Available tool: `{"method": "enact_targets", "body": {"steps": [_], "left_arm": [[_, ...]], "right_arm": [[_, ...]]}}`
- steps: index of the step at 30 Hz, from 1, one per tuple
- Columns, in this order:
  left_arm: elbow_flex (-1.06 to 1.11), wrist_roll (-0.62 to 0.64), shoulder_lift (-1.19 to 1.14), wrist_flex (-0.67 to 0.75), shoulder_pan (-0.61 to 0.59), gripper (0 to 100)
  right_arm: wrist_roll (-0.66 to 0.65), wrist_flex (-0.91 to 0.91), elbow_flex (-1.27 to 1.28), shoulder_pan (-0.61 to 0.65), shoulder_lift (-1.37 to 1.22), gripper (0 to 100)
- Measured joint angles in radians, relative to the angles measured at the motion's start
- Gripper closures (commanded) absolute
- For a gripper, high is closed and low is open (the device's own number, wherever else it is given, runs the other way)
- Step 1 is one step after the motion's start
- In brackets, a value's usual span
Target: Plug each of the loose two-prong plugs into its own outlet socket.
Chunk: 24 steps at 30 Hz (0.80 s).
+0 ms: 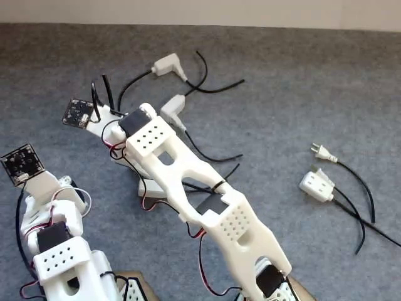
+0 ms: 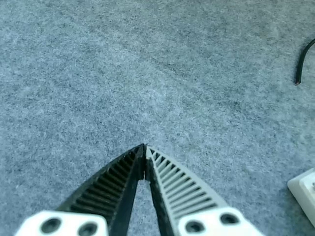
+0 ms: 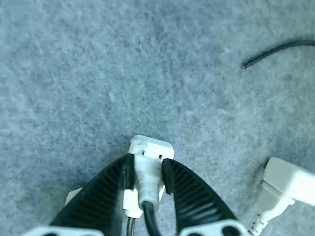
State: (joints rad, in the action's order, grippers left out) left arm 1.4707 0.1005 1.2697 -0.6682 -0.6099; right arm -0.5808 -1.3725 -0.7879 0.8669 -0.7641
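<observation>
Well, the right arm (image 1: 200,188) lies stretched long and low across the grey counter (image 1: 301,81), running from the near edge toward the far left with its wrist bent down. The right tool (image 3: 147,162) is closed narrowly around a white plug (image 3: 146,184) with a black cord. The plug's front end meets a white outlet socket (image 3: 152,146) lying on the counter (whether the prongs are seated I cannot tell). The left arm (image 1: 59,257) sits folded at the near left corner. The left tool (image 2: 144,150) is pressed fully together, tips touching, with nothing in it.

The high view shows two arms and four loose white cord pieces. An angled plug (image 1: 168,64) lies farthest off and a second plug (image 1: 174,110) just beside the right arm's wrist. A small two-prong plug (image 1: 322,151) lies at the right, with a socket block (image 1: 316,186) near it. One more white block (image 1: 147,187) shows partly from under the right arm.
</observation>
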Motion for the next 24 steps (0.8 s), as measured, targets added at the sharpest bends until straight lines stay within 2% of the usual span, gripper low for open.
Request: {"method": "enact_targets", "body": {"steps": [7,24], "left_arm": [[0.0,0.0,0.0,0.0,0.0,99],[0.0,0.0,0.0,0.0,0.0,99]], "right_arm": [[-0.16,0.005,0.091,0.002,0.017,99.1],[-0.183,-0.003,0.091,0.012,0.015,99.1]]}}
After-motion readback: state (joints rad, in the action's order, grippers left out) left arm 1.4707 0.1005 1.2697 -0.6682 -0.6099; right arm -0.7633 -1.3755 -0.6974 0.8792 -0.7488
